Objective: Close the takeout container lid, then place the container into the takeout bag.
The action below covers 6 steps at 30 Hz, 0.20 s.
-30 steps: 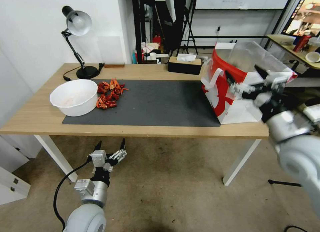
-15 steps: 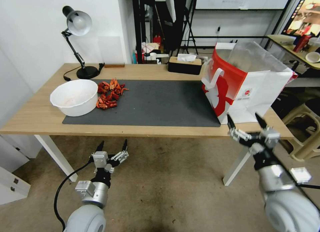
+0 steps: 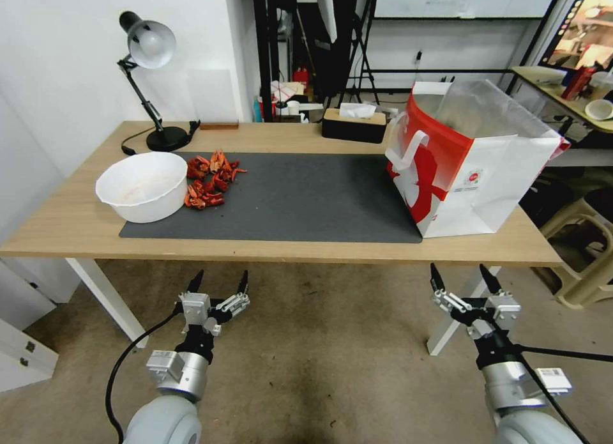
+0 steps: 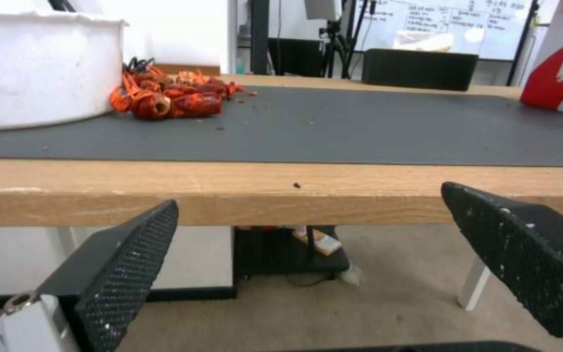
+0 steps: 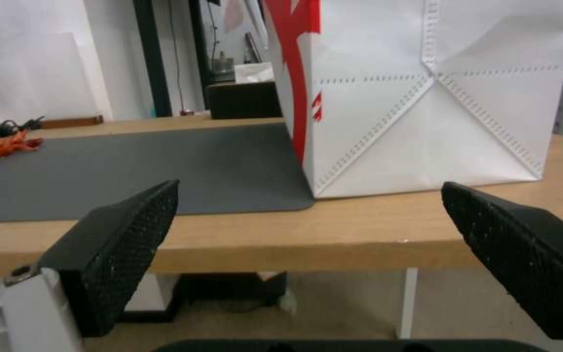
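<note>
The takeout bag (image 3: 472, 169) stands upright and open-topped at the right end of the table, red and white with a silvery lining; its white side faces the right wrist view (image 5: 425, 98). The takeout container and its lid are out of view. My right gripper (image 3: 461, 278) hangs open and empty below the table's front edge, in front of the bag. My left gripper (image 3: 220, 281) is also open and empty, low in front of the table's left half. Its fingers (image 4: 125, 264) frame the table edge in the left wrist view.
A white bowl (image 3: 142, 185) and a heap of red shells (image 3: 209, 179) sit at the left of the dark mat (image 3: 287, 198). A desk lamp (image 3: 150, 80) and black tissue box (image 3: 354, 124) stand at the back. A beige stool (image 3: 584, 239) is to the right.
My right gripper has dropped from in front of the bag to below the table's front edge, staying open. The left gripper has shifted slightly sideways.
</note>
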### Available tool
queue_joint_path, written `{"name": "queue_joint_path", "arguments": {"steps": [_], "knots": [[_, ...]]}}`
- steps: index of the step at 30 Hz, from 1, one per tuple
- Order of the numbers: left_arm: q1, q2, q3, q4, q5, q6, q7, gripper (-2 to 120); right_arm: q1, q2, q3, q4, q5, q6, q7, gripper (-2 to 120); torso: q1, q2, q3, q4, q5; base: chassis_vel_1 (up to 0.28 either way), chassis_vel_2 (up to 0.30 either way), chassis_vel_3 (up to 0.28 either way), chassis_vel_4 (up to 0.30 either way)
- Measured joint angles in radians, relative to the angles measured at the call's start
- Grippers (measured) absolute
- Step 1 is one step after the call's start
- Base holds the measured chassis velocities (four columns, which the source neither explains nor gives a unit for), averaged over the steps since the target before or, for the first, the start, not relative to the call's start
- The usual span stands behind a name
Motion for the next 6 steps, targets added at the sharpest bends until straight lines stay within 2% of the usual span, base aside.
{"name": "queue_joint_path", "arguments": {"steps": [6], "knots": [[-0.002,0.000,-0.011,0.017,0.013,-0.012,0.013,100,0.000,0.001,-0.009,-0.004,-0.001,-0.003,-0.003,100,0.000,0.000,0.000,0.0000,-0.0001,0.000,0.000,0.000,0.000]]}}
